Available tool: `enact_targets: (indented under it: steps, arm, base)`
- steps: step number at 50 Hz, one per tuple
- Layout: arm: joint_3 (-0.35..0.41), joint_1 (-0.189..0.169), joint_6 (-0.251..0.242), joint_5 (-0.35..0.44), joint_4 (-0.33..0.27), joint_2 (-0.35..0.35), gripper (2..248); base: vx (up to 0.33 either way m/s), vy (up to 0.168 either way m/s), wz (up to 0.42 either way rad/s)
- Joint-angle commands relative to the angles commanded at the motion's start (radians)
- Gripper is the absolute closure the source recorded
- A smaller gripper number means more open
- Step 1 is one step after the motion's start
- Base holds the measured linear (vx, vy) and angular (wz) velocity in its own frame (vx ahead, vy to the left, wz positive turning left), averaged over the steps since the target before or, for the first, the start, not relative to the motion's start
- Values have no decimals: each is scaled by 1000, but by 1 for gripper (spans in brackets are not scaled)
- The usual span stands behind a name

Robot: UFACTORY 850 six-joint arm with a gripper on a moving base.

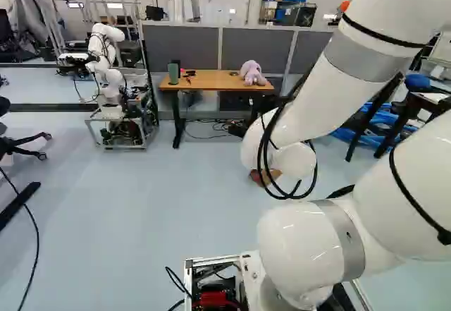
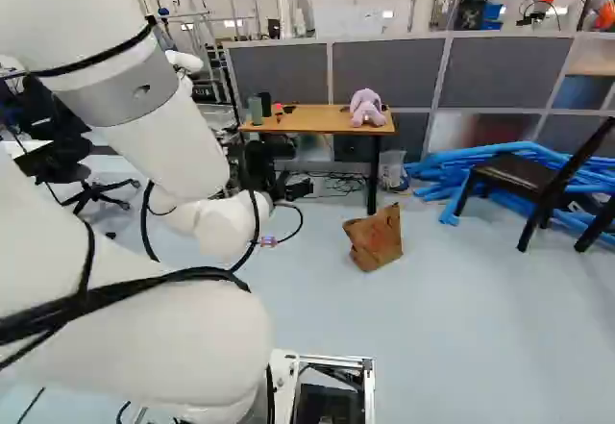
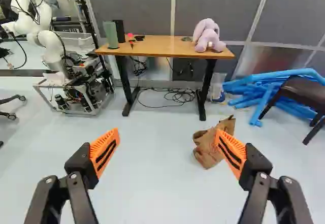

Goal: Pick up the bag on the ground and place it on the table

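Counter (image 3: pixel 167 43): had a wooden top and dark legs.
Brown paper bag (image 2: pixel 376 239): sat crumpled on the floor (image 2: pixel 452 299), on the near side of the counter, out in front of its right leg; it was not on the counter.
Hand (image 2: pixel 281 169): was spread wide, with nothing between its orange pads (image 3: pixel 105 150), and pointed toward the counter from the near side; in the wrist view one finger partly covered the bag.
Arm (image 2: pixel 173 145): reached out toward the counter.
Plush toy (image 3: pixel 208 35): lay on the counter's right end, pale purple.
Green container (image 3: pixel 111 35) and black container (image 3: pixel 119 31): stood on the counter's left end.
Cables (image 3: pixel 175 96): lay coiled on the floor below the counter.
Another robot (image 1: pixel 107 64): stood left of the counter on a framed cart.
Blue tubes (image 2: pixel 452 179): were piled right of the counter.
Dark chair (image 2: pixel 524 172): stood right of the counter, by the tubes.
Grey partition (image 3: pixel 132 5): ran behind the counter.
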State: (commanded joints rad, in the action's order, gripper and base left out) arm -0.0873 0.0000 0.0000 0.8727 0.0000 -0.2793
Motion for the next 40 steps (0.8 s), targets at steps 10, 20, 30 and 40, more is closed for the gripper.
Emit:
enact_targets:
  steps: [10, 20, 30, 40]
  arm:
    - [0, 0, 0, 0, 0, 0, 3]
    - [0, 0, 0, 0, 0, 0, 3]
    - [0, 0, 0, 0, 0, 0, 3]
    - [0, 0, 0, 0, 0, 0, 3]
  base:
    - [56, -103, -40]
    - [140, -13, -23]
    - [69, -1, -7]
    - [34, -1, -2]
